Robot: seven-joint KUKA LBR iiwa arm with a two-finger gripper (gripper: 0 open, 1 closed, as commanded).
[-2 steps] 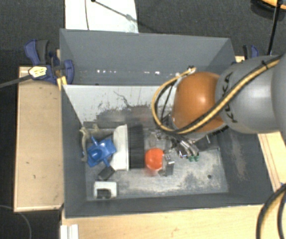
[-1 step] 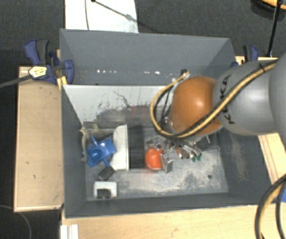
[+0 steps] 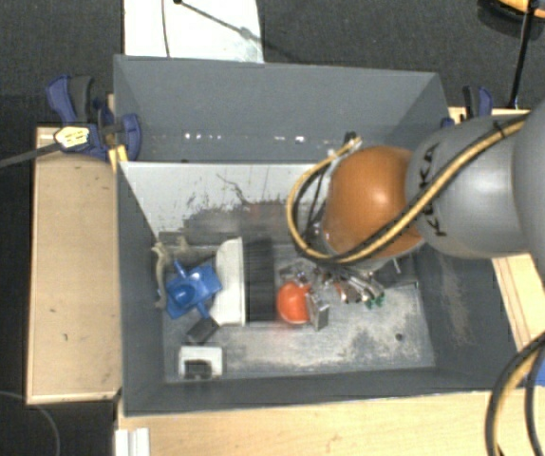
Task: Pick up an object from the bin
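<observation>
1. Arm position. I observed the arm (image 3: 481,193) extending into the grey metal bin (image 3: 272,112) from the right of the camera view. Its orange cover (image 3: 372,198) stood over the middle of the bin floor, with cables (image 3: 301,207) looped round that cover.

2. Gripper. The gripper (image 3: 315,297) sat low beneath the orange cover, close to the bin floor and slightly right of centre. Its metal parts lay against the upper and right sides of an orange ball (image 3: 291,304). I could not tell whether the jaws were apart, together or clamped on the ball, because the cover and wrist hid much of them from above.

3. Task object. The orange ball, small and round, lay on the bin floor near the centre, just right of a brush (image 3: 244,278).

4. Adjacent items. The brush had a white back and black bristles, with the bristles facing the ball. A blue plastic piece (image 3: 190,289) touched the brush's left side. A small black piece (image 3: 201,331) lay just in front of the blue one. A small white block (image 3: 199,359) sat near the front left corner, apart from the ball. A small dark part with green tips (image 3: 372,299) lay just right of the gripper.
</observation>
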